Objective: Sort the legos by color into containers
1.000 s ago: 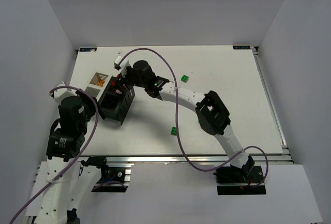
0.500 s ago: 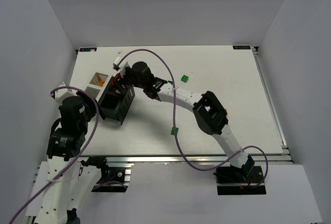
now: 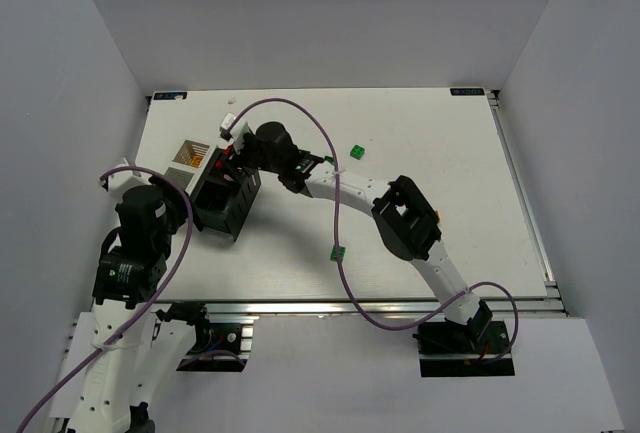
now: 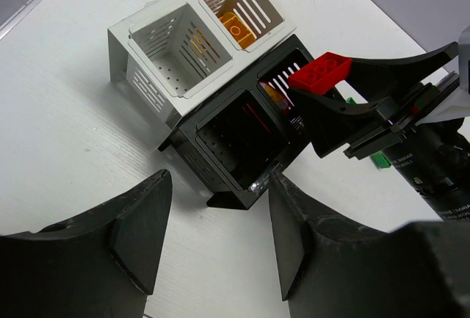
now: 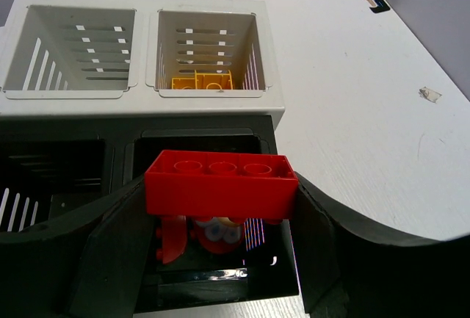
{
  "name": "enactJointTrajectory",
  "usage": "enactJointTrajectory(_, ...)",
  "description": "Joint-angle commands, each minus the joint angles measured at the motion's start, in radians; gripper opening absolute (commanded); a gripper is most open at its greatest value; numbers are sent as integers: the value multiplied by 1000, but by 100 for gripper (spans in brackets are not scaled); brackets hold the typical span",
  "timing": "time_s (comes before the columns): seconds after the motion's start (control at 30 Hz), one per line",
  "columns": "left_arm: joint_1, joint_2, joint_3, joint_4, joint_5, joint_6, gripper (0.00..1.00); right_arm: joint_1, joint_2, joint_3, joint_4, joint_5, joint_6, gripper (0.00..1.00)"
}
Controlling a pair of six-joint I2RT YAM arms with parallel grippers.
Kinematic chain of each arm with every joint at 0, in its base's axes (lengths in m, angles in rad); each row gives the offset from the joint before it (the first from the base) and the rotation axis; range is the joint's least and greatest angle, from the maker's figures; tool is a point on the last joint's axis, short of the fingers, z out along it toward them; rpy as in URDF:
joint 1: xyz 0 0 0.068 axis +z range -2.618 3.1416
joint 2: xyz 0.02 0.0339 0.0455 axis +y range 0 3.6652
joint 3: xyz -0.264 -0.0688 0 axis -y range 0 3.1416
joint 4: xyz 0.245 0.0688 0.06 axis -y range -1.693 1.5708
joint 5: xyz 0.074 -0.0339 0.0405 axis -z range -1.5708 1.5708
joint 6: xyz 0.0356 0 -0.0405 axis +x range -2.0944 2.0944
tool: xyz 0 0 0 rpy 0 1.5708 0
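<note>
Left wrist view: the right gripper (image 5: 220,219) clamps a red lego brick (image 5: 219,184) above a red-stocked compartment of the black container (image 5: 121,164), the left gripper (image 4: 219,219) gaping empty nearby.

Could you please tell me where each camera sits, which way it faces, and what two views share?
Top external: above and behind the robot, facing down at the table; left arm and right arm show, bases at the bottom.
Left wrist: on the left arm, facing past its open left fingers at the black container and white containers.
Right wrist: on the right arm, looking down between the right fingers, which clamp a red lego over the black container.
Shared: both wrist views show the red lego, black container and white containers.
</note>
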Motion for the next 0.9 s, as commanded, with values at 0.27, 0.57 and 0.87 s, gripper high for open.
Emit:
enactJointTrajectory(0.27,6,-16,-4,9,-3,-20,65,6,-53,-26,62,-12,-22,70)
enactJointTrajectory(0.57,6,-38,-10,1,14,-43,65,6,-79,-44,68,-14,-26,89)
enactJointTrajectory(0.87,6,-93,-50,33,103,-72,69,1,-176,-130,90,-28,-57,89)
